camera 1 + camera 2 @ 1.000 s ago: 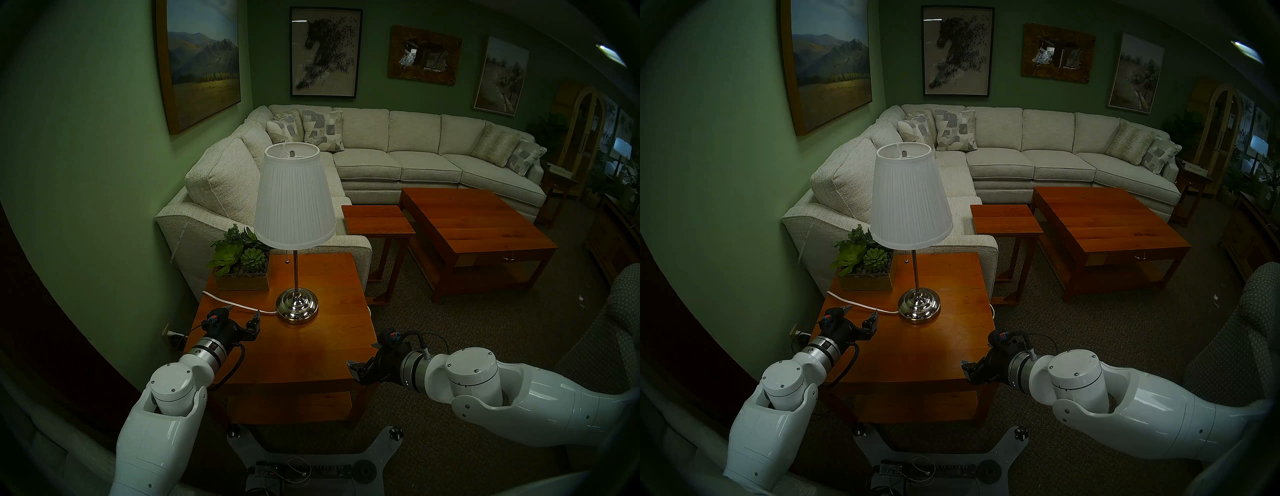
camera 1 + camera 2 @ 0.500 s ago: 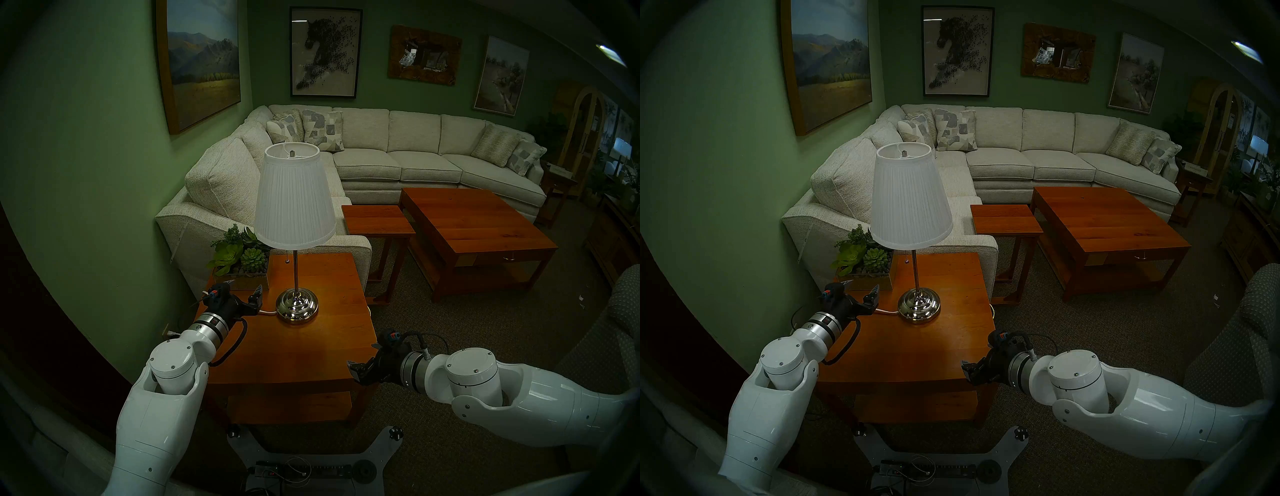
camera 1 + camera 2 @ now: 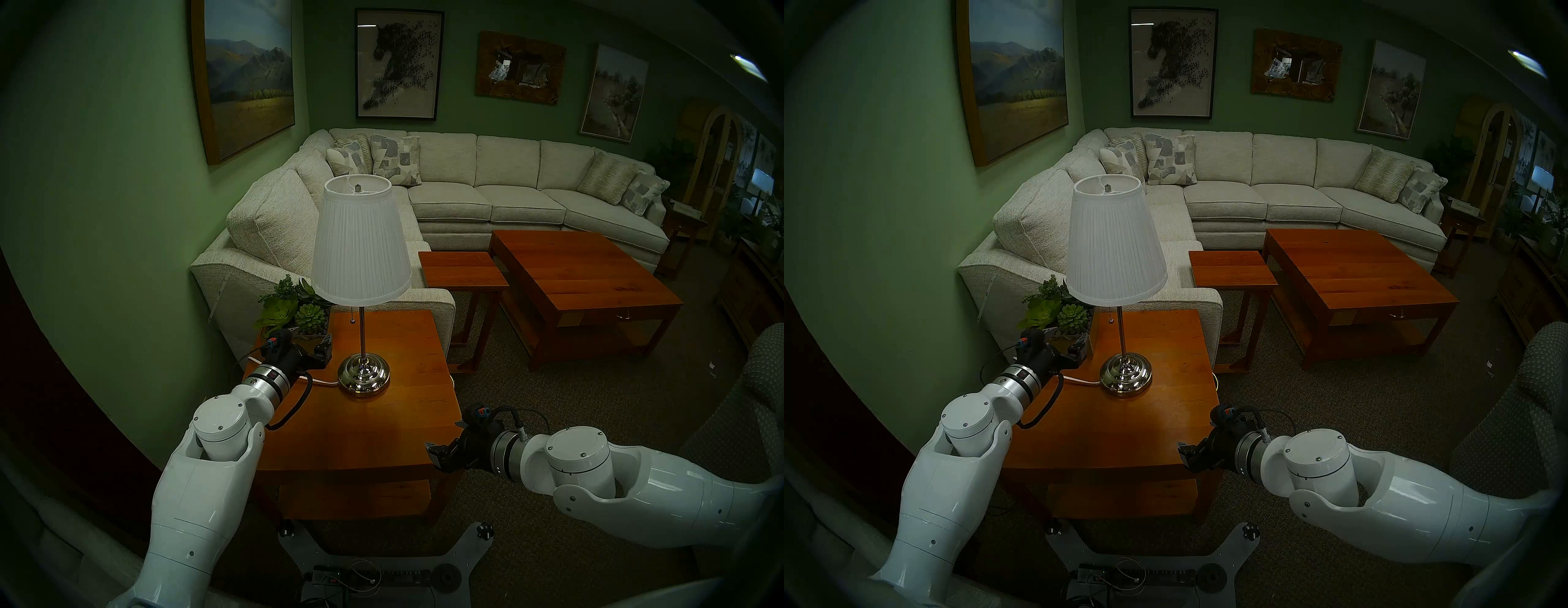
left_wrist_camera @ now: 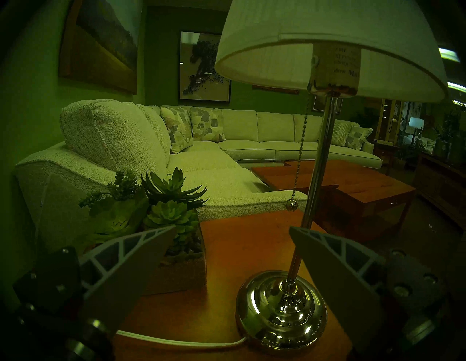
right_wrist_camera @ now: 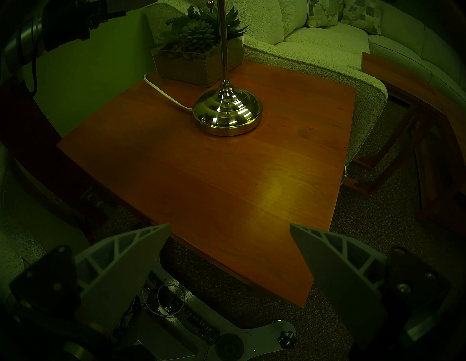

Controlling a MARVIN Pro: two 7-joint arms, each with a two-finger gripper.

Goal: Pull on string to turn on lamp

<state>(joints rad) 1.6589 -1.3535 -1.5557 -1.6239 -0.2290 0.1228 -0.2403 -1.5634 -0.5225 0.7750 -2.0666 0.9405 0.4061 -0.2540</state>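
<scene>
From the head camera the step in hand looks like the approach: the left gripper (image 3: 312, 346) hovers over the far left of the tabletop (image 3: 382, 429), jaws spread and empty, in front of the succulent planter (image 3: 297, 329) and left of the lamp (image 3: 361, 242), whose white pleated shade looks unlit. The string (image 3: 351, 316) hangs just left of the chrome pole, its knob above and beyond the jaws. The right gripper (image 3: 443, 446) waits at the tabletop's near right corner. In the left wrist view the string (image 4: 300, 148) shows as a fine beaded chain dropping from the socket to a small round knob, just above the gap between the open jaws (the white power cord (image 4: 176, 341) below is not the target). The next move, I judge, calls for rising and advancing to close on the chain above the knob, then pulling down. The right wrist view shows that gripper's jaws apart, holding nothing, facing the lamp's domed base.
</scene>
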